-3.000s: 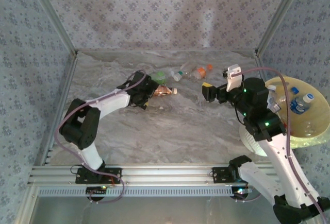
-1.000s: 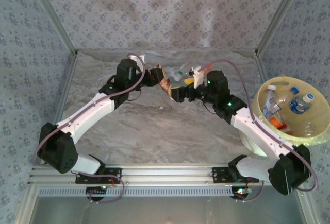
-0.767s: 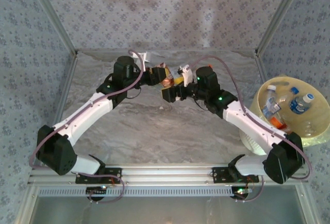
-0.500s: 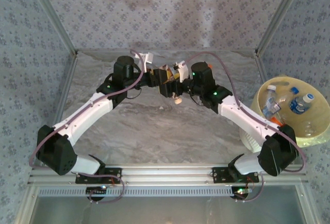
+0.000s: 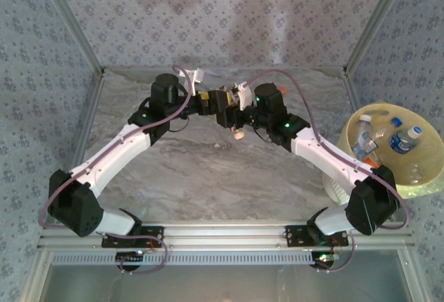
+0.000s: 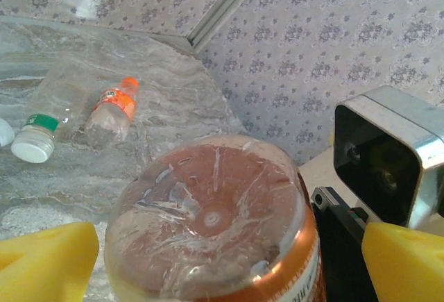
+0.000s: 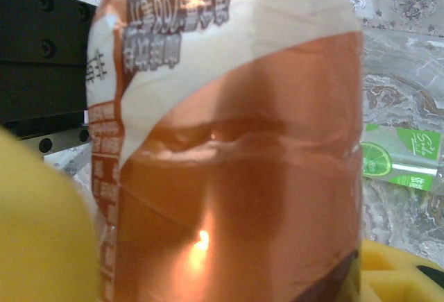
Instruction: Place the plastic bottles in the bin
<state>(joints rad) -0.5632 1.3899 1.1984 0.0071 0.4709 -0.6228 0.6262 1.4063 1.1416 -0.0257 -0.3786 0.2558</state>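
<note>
Bottle, likely light, thin-walled and slippery, sits over the far middle of the desk, pinched round its labelled body by the right claw, while the left claw stands spread beside its base; a gentle mid-body hold seems safest.

Floral-print walls enclose a grey marbled tabletop.
</note>
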